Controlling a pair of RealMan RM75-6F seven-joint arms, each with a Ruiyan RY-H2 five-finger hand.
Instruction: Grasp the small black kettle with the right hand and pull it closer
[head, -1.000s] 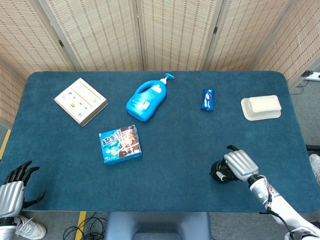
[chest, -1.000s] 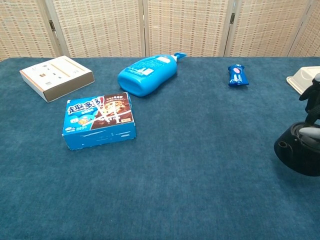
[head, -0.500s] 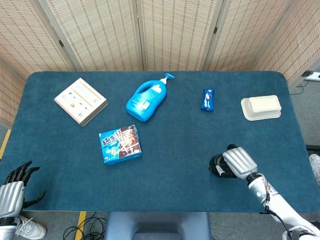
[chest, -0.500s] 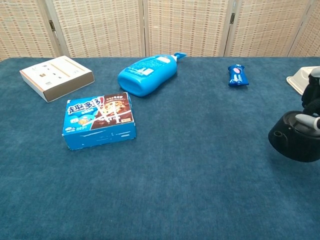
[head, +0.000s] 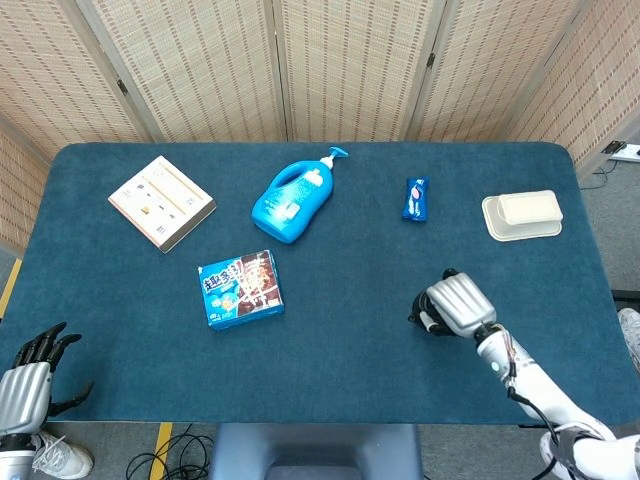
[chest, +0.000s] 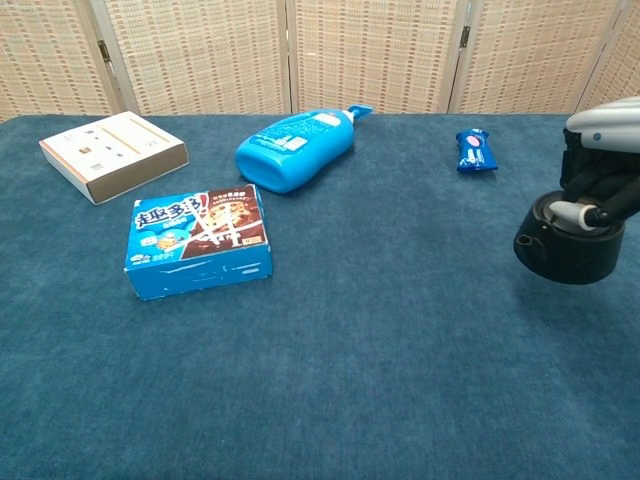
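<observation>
Right hand (chest: 600, 165) clamped from above on the small black kettle (chest: 566, 245), at the near-right of the table (head: 350, 290), a top grip suited to dragging. Left hand (head: 28, 380), fingers apart, idles off the table's near-left corner.

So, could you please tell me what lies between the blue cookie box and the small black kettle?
Nothing: the head view shows only bare blue tablecloth between the blue cookie box and the small black kettle.

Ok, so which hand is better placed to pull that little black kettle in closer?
Right. The right hand already sits over the kettle, fingers at its top. The left hand rests off the table's near left corner, far away.
</observation>
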